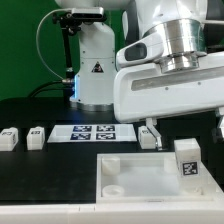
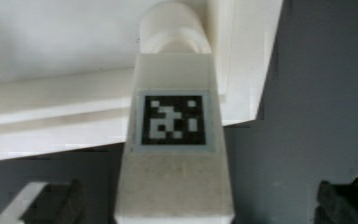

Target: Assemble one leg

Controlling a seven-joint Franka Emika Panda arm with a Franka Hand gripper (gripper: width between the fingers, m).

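Observation:
A white leg (image 1: 186,160) with a black-and-white tag stands upright at the corner of the large white plate (image 1: 140,172) on the exterior view's right. My gripper (image 1: 185,126) hangs just above it, open, with one finger on each side. In the wrist view the leg (image 2: 172,120) runs down the middle between the dark fingertips (image 2: 43,200), with a clear gap on both sides. Its far rounded end meets the plate's corner (image 2: 51,110). My gripper (image 2: 194,205) touches nothing.
Two more legs (image 1: 8,138) (image 1: 35,135) lie at the exterior view's left. The marker board (image 1: 95,132) lies behind the plate, with another small white piece (image 1: 148,138) beside it. The robot's base (image 1: 95,70) stands at the back.

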